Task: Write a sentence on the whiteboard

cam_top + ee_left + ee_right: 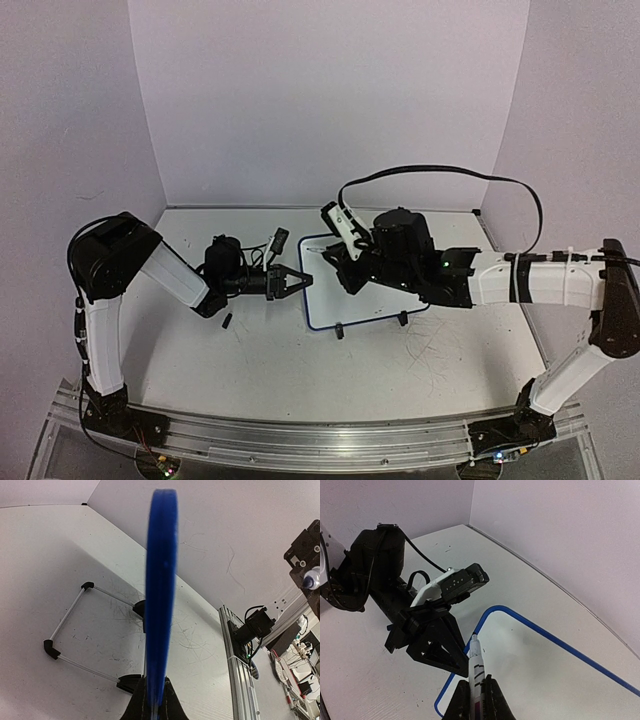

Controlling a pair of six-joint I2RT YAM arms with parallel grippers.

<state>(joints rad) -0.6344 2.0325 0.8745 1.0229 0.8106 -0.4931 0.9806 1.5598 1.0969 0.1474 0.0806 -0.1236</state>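
The whiteboard [345, 305], white with a thin blue frame, stands in mid-table on its black feet. My left gripper [300, 282] is shut on its left edge. In the left wrist view the blue frame [161, 590] runs straight up from the closed jaws of the left gripper [155, 702]. My right gripper [476, 700] is shut on a white marker [475, 665], tip pointing at the board [545, 670] near its left edge, beside the left gripper's fingers [437, 645]. I cannot tell whether the tip touches. No sentence shows on the board's visible face.
The wire stand [75, 625] with black corner caps sticks out behind the board. A small black piece [227, 321] lies on the tabletop below the left wrist. Purple walls close the back and sides. The aluminium rail [300, 440] runs along the near edge.
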